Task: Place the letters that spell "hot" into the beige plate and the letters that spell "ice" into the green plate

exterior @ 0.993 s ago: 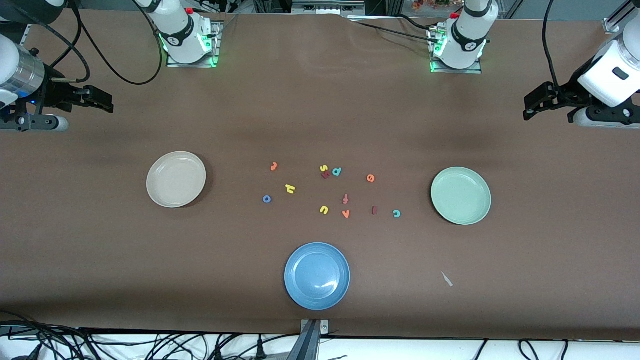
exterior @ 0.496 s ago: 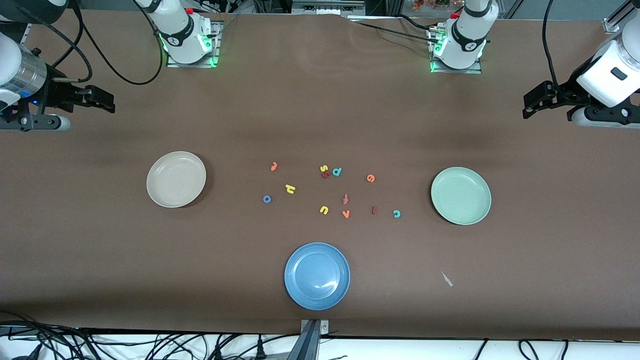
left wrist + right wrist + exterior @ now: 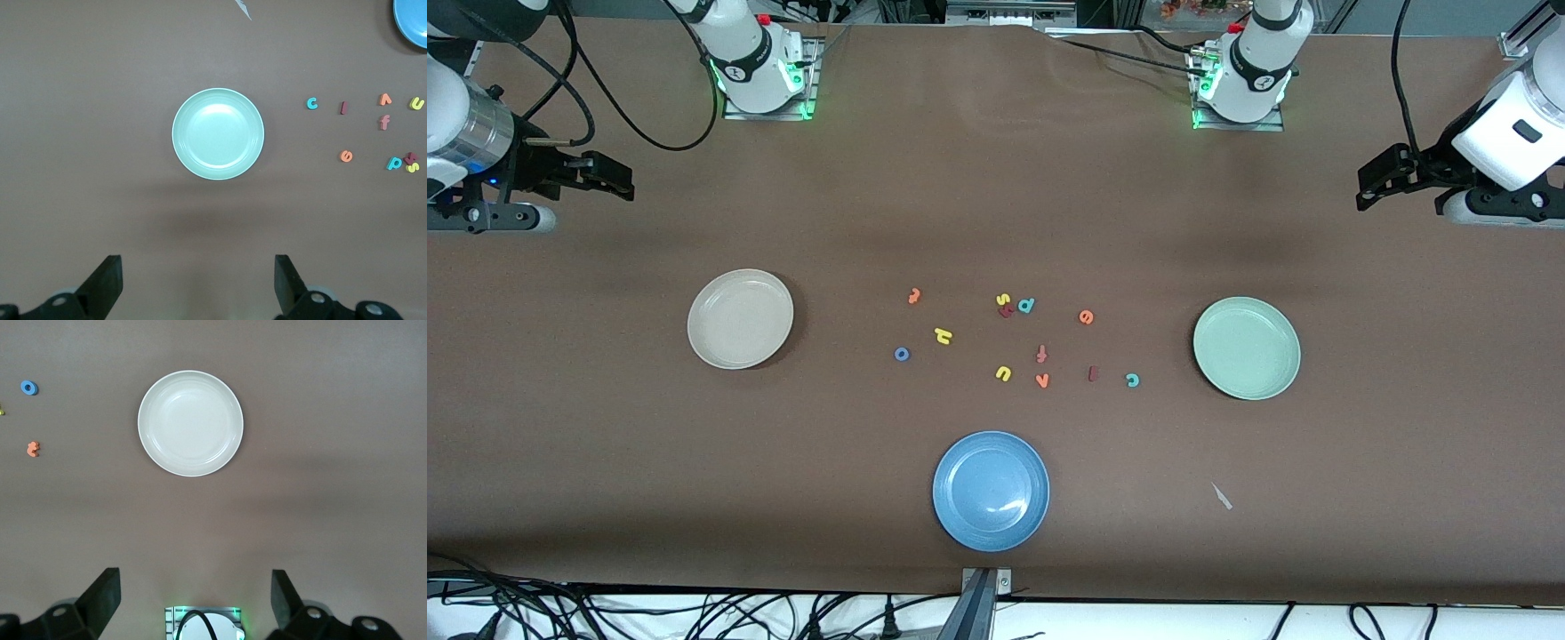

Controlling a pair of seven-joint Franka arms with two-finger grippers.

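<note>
We see the dark red i (image 3: 1093,374) lying upright-long between orange v (image 3: 1042,380) and teal c (image 3: 1133,380); left gripper (image 3: 1371,188) and right gripper (image 3: 615,180) hang with jaws apart.

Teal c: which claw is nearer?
Left. The left claw hangs over the table's left-arm end, past the green plate from the teal c; the right claw at the right-arm end.

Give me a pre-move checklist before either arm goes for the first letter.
1. Beige plate holds nothing: ok.
2. Green plate holds nothing: ok.
3. Yellow h, blue o, orange t lie apart on the table, free to grab: ok.
4. Dark red i, teal c, orange e lie apart, free to grab: ok.
5. Left gripper open, holding nothing, up over the green plate's end: ok.
6. Right gripper open, holding nothing, up over the beige plate's end: ok.
</note>
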